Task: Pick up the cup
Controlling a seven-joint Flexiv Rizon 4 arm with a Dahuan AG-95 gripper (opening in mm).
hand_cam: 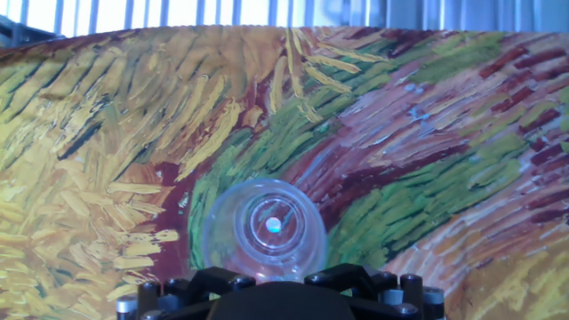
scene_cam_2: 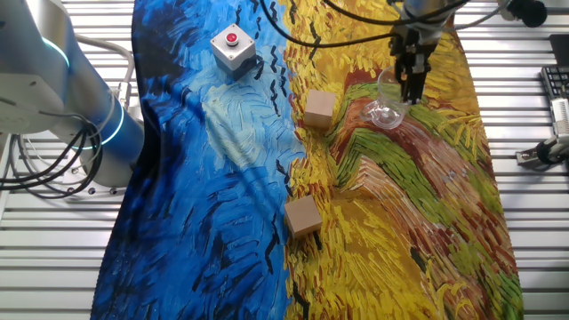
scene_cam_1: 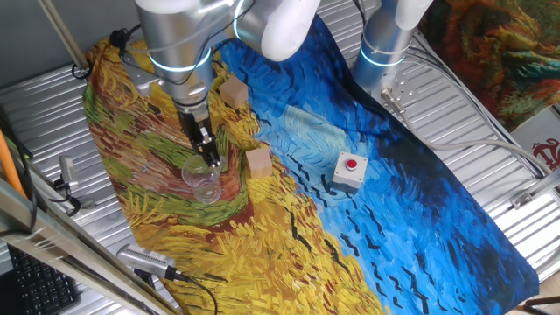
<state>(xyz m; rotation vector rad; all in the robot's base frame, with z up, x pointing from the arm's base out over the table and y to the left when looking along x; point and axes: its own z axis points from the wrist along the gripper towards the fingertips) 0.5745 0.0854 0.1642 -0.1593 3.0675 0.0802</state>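
We see the cup [scene_cam_1: 204, 179] on the painted cloth [scene_cam_1: 420, 219] covering the surface, with one wooden cube [scene_cam_1: 258, 162] at its 2 o'clock. The fingers [scene_cam_1: 211, 159] are above it, wide open. In hand view the cup [hand_cam: 264, 228] sits at 6 o'clock.

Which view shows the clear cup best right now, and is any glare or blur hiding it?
Hand view: the cup is sharp, rim clear, with one small bright glint at its centre. One fixed view: the cup nearly vanishes against the painted cloth. The other fixed view: only faint outlines under the gripper.
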